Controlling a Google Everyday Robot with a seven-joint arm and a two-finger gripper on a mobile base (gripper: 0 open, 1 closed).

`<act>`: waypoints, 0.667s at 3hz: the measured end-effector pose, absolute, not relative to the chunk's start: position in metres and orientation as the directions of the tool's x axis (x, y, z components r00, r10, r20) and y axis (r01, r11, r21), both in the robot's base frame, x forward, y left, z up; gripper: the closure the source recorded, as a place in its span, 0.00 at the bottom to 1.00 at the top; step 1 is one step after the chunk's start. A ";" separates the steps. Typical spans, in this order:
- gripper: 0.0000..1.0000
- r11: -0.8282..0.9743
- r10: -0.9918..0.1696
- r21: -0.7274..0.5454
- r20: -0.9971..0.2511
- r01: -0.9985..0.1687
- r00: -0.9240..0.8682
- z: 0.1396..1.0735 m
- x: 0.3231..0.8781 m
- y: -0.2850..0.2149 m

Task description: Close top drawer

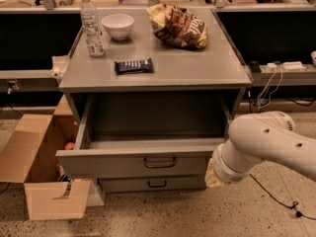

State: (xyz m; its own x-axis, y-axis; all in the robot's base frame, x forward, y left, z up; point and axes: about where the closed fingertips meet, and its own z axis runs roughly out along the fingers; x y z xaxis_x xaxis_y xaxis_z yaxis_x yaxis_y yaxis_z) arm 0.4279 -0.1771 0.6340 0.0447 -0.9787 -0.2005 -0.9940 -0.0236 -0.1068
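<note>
The top drawer (123,164) of the grey cabinet stands pulled out. Its deep grey interior (155,120) holds nothing that I can see. A dark wire handle (159,162) sits at the centre of its front panel. My white arm (269,144) reaches in from the right. My gripper (211,174) is at the arm's end, right by the right end of the drawer's front panel, and is mostly hidden behind the wrist.
On the cabinet top (197,68) are a water bottle (92,24), a white bowl (117,25), a chip bag (178,26) and a dark snack bar (133,65). A lower drawer front (157,183) sits below. An open cardboard box (37,164) stands at the left. Cables (276,196) lie on the floor at the right.
</note>
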 end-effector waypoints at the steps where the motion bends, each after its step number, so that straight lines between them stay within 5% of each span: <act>1: 0.15 -0.024 -0.979 -0.107 -0.200 -0.994 0.045 0.634 0.428 -0.177; 2: 0.00 -0.024 -0.979 -0.107 -0.200 -0.994 0.045 0.634 0.428 -0.177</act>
